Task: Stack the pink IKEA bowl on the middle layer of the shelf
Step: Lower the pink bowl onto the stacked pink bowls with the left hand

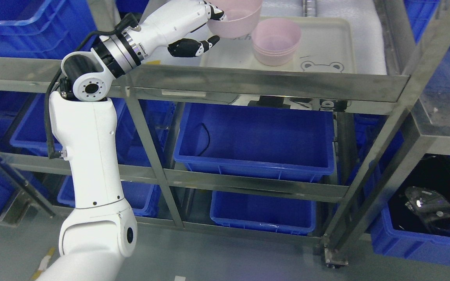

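My left hand (209,27) reaches up over the steel shelf rail and is shut on a pink bowl (237,19), held by its rim and tilted a little, above the left part of a white tray (326,43). A stack of pink bowls (276,41) stands on the tray just to the right of the held bowl, apart from it. The top of the held bowl is cut off by the picture's edge. The right hand is out of view.
The steel shelf frame (272,82) crosses in front of the tray, with an angled post (397,128) on the right. Blue bins (256,136) fill the lower layers and the left side. White foam padding (365,23) lies under the tray.
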